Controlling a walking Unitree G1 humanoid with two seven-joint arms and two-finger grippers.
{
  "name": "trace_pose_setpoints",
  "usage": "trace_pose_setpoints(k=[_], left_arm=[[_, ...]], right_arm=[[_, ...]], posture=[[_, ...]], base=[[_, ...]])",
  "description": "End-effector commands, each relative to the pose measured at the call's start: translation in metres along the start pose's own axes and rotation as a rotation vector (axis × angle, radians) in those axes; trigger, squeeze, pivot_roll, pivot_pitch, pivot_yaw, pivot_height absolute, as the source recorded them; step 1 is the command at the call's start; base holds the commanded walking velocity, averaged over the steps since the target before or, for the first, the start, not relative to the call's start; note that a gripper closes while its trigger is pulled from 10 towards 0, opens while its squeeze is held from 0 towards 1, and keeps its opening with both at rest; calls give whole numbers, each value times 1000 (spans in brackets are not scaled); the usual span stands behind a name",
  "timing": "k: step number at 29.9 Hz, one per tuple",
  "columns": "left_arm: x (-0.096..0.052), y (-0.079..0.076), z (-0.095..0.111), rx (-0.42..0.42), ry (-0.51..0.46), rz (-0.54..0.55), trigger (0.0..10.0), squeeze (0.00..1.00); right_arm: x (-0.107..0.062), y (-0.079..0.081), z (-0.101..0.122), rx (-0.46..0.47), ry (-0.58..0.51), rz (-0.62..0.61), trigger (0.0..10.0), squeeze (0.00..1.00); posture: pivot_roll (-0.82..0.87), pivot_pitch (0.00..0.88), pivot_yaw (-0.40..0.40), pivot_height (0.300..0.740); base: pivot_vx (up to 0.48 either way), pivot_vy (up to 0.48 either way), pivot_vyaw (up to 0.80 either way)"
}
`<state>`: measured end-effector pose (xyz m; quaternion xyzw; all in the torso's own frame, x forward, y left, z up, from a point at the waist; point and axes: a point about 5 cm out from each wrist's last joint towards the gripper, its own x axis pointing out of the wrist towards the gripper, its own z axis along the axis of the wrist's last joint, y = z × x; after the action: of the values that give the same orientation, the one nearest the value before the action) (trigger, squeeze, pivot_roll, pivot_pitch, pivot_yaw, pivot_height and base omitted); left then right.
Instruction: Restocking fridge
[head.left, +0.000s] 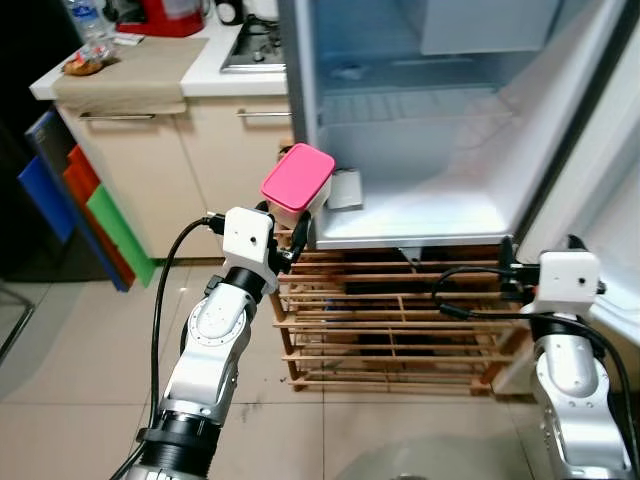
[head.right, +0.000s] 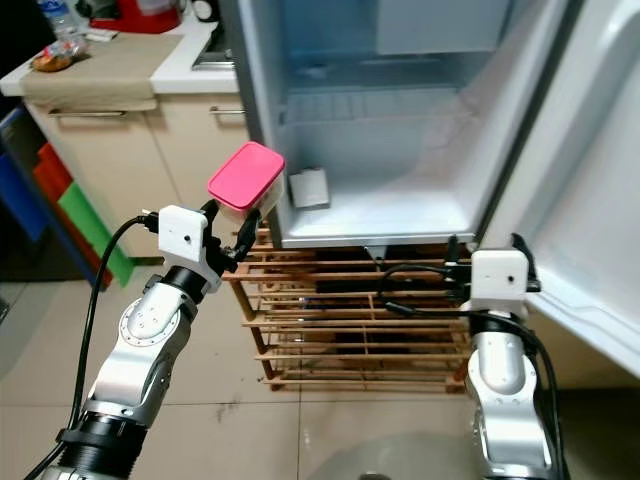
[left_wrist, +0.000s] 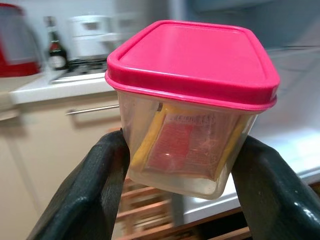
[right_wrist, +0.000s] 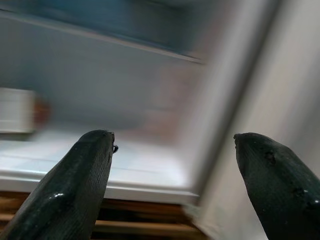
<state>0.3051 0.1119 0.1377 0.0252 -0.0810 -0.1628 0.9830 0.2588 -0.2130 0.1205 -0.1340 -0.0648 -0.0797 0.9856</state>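
My left arm's raised toward the open fridge, left gripper clamped on pink-lidded container. Right gripper low by fridge door, fingers wide apart, holding nothing.

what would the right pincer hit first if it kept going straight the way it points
Probably the fridge's bottom shelf. The right pincer, fingers open and empty, aims into the open fridge near the front lip, close to the open door. The wrist view is blurred, so depth is uncertain.
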Motion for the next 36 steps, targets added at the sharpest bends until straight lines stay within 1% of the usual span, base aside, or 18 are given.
trace_pose_setpoints(k=[1, 9, 16, 27, 33, 36], left_arm=[[2, 2, 0, 0, 0, 4, 10000, 0], [6, 1, 0, -4, 6, 7, 10000, 0], [7, 2, -1, -10, 2, 14, 10000, 0], [10, 1, -1, 2, 1, -22, 10000, 0], [12, 0, -1, 9, 2, -35, 10000, 0], [13, -1, -2, 11, 8, -41, 10000, 0]], right_arm=[[1, 1, 5, 9, -23, 13, 10000, 0], [2, 1, 5, 7, -9, 24, 10000, 0], [2, 7, 5, 8, -15, 52, 10000, 0], [2, 12, 3, 9, -6, 73, 10000, 0], [1, 12, 1, 9, 0, 79, 10000, 0], [1, 12, 3, 9, -13, 80, 10000, 0]], posture=[[-177, 0, 71, 740], [-179, 0, 70, 740], [-177, 0, 70, 740], [-173, 0, 71, 740], [-175, 0, 69, 740], [-174, 0, 68, 740]], base=[[0, -469, 738], [0, -464, 730], [0, -459, 0], [0, 0, 0], [0, 0, -642], [0, 0, -308]])
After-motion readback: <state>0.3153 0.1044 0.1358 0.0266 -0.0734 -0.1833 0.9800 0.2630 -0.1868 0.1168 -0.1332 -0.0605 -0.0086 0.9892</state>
